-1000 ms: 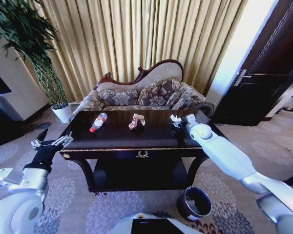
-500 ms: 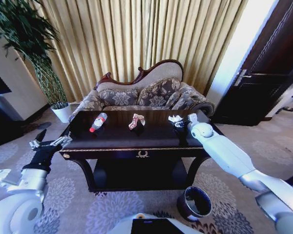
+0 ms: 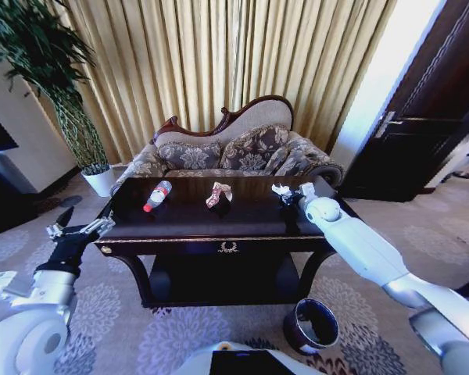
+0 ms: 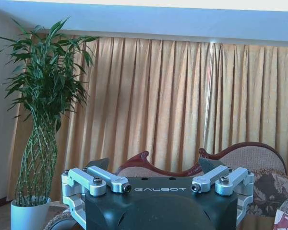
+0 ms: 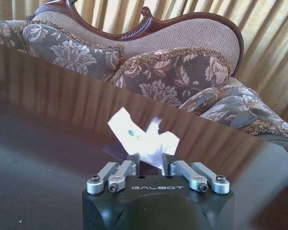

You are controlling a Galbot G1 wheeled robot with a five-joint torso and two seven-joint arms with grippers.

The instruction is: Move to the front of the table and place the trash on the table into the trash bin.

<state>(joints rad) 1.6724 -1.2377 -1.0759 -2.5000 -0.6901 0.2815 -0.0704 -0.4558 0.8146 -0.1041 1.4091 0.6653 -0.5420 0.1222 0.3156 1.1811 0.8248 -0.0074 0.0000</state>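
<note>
Trash first: the small crumpled white paper scrap (image 5: 143,139) sits at the right end of the glossy black-brown wooden counter (image 3: 187,223), and the right tool (image 3: 289,198) has its jaws drawn in on the scrap's lower fold, so I'd say it is clenched on the paper. That scrap looks feather-light and soft; it should crush rather than slip, and the bunched middle gives a surer hold than the loose upstanding wings, which could tear or flutter free.

Toward the middle lies a crumpled pink-and-white wrapper (image 3: 217,195), probably just as light and springy, best pinched across its thickest crease. Further left lies a clear plastic bottle with a red label (image 3: 157,195), on its side; it looks stiff but smooth, likely to roll, so a grip across the waist seems safest.

The small round dark bin with a pale rim (image 3: 313,324) stands on the carpet below the counter's right corner.

The left tool (image 3: 76,228) hangs released beside the counter's left end, idle.
</note>
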